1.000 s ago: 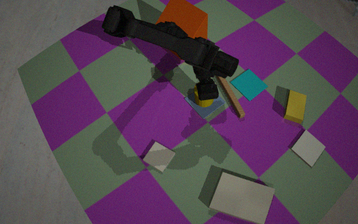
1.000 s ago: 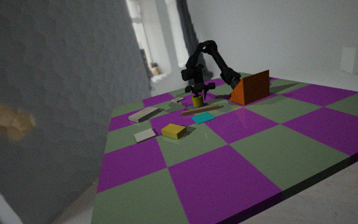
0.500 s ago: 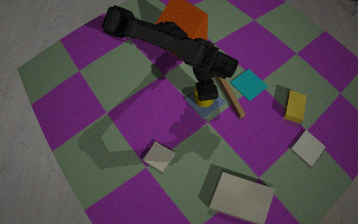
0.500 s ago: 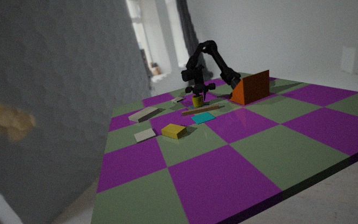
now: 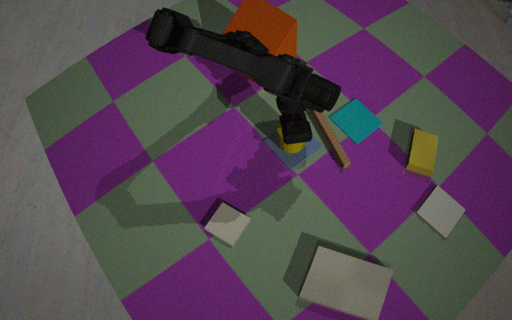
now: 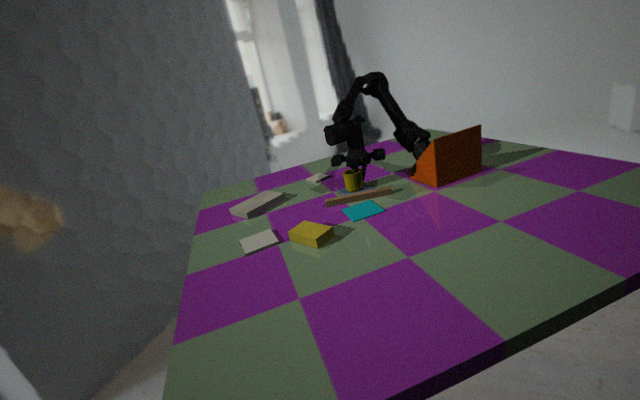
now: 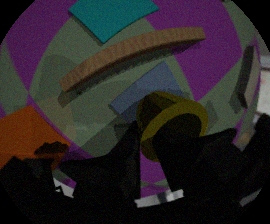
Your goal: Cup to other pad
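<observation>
Claw [image 5: 294,137] [image 6: 360,175] [image 7: 140,123]: closed on cup wall, one finger inside
Cup [image 5: 292,148] [image 6: 351,181] [image 7: 190,108]: under claw, upright on blue pad [image 5: 294,161] [image 6: 372,188] [image 7: 153,86]
Teal pad [image 5: 356,121] [image 6: 363,210] [image 7: 111,17]: off claw's side, beyond wooden bar [image 5: 331,139] [image 6: 357,197] [image 7: 131,48]

Yellow cup [image 5: 292,148] [image 6: 351,182] [image 7: 199,116] upright over the blue pad [image 5: 294,161] [image 6: 341,191] [image 7: 148,90], teal pad [image 5: 356,121] [image 6: 363,210] [image 7: 111,17] lying flat nearby, marbles indiscernible.

And here we are in what looks like a plain room, exact kind unclear: pale wall at one o'clock, tall bright window [image 6: 282,64] at twelve with a dark curtain [image 6: 334,54] beside it, textured grey wall [image 6: 88,124] towards ten.
</observation>
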`<action>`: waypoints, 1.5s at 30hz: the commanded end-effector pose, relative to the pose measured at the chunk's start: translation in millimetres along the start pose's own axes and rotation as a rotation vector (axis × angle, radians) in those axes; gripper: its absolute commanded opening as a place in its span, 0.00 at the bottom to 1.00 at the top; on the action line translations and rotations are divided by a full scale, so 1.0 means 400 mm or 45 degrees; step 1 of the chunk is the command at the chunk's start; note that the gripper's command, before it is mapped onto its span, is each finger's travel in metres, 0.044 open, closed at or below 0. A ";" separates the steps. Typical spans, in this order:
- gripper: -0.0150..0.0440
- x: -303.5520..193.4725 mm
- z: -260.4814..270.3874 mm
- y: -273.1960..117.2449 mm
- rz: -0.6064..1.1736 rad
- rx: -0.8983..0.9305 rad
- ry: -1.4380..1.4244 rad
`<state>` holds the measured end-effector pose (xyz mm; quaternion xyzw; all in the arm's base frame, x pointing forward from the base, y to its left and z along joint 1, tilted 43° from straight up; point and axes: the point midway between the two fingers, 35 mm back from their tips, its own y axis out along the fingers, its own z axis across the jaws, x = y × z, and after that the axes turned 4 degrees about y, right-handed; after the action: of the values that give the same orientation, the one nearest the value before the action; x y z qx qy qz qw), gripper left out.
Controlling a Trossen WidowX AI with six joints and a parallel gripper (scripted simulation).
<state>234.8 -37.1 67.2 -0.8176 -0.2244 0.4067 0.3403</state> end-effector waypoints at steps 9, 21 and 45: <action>0.25 0.002 0.001 -0.049 0.000 0.002 -0.005; 0.25 -0.005 0.012 -0.118 0.005 0.002 -0.011; 0.25 0.020 0.020 -0.109 0.010 0.002 -0.018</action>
<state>225.9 -5.2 94.6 -0.8148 -0.2209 0.4178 0.3357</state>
